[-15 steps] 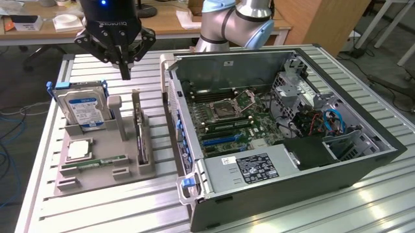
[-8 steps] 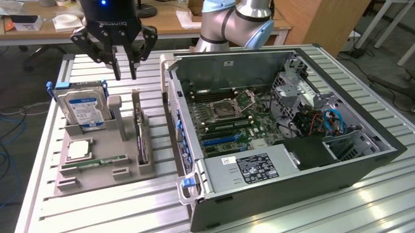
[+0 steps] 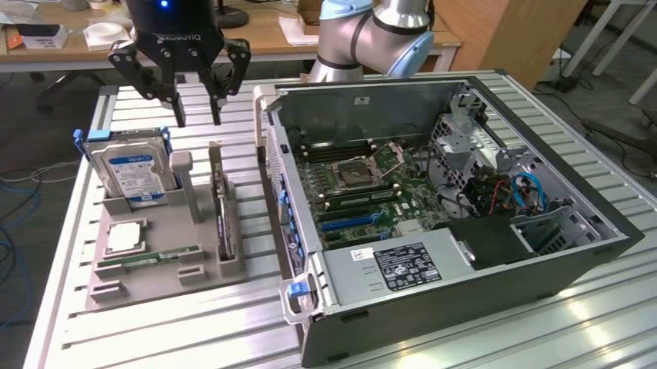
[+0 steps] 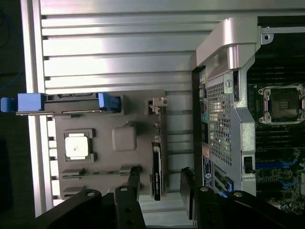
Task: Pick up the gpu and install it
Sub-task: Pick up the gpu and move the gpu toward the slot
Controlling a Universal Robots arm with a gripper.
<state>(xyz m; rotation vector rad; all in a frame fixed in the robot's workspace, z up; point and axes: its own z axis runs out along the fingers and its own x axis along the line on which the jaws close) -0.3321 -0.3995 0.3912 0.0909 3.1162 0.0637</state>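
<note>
The gpu (image 3: 221, 213) stands on its long edge in a slot along the right side of the grey holder tray (image 3: 154, 286), a dark thin card with a metal end. In the wrist view the gpu (image 4: 157, 170) lies in line with the gap between the two fingers. My gripper (image 3: 197, 115) hangs above the tray's far end, over the gpu and apart from it. Its dark fingers (image 3: 180, 114) are spread open with nothing between them. Seen from the wrist, the gripper (image 4: 160, 191) frames the card's near end.
A silver hard drive with a blue label (image 3: 128, 165) stands upright in the tray. A processor chip (image 3: 123, 237) lies flat there and a green memory stick (image 3: 159, 257) stands on its long edge. The opened computer case (image 3: 441, 201) sits right beside the tray, motherboard (image 3: 370, 188) exposed. Everything rests on a slatted metal table (image 3: 575, 323).
</note>
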